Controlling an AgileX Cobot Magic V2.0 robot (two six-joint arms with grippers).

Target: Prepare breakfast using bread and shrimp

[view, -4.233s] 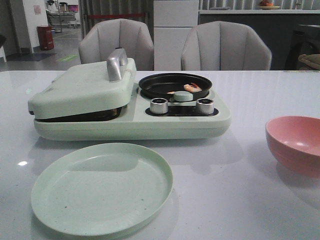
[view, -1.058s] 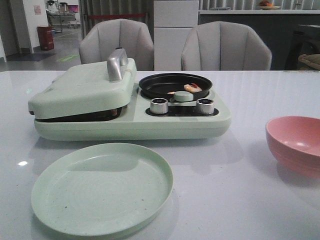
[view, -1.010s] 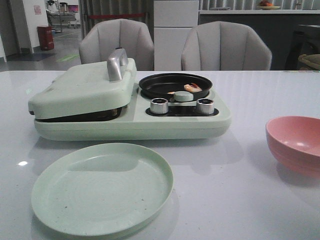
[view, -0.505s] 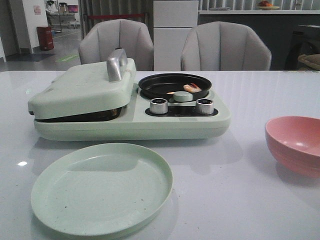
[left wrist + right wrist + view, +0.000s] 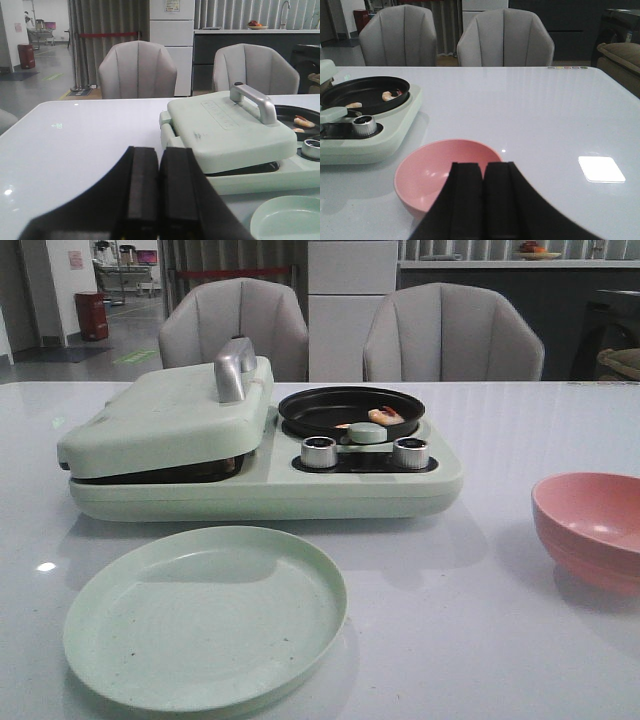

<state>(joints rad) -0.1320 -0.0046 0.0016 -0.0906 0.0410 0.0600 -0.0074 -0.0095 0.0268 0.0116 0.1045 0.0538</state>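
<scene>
A small orange-pink shrimp (image 5: 384, 415) lies in the round black pan (image 5: 350, 410) on the right half of a pale green breakfast maker (image 5: 260, 480). It also shows in the left wrist view (image 5: 304, 121) and the right wrist view (image 5: 387, 95). The maker's left lid (image 5: 165, 420) with a silver handle (image 5: 233, 368) is down. No bread shows. My left gripper (image 5: 159, 155) is shut and empty, near the maker's left side. My right gripper (image 5: 484, 170) is shut and empty, just in front of a pink bowl (image 5: 445, 172). Neither gripper shows in the front view.
An empty pale green plate (image 5: 205, 615) lies in front of the maker. The empty pink bowl (image 5: 590, 530) stands at the right. Two silver knobs (image 5: 319, 452) sit on the maker's front. Two grey chairs (image 5: 235, 330) stand behind the table.
</scene>
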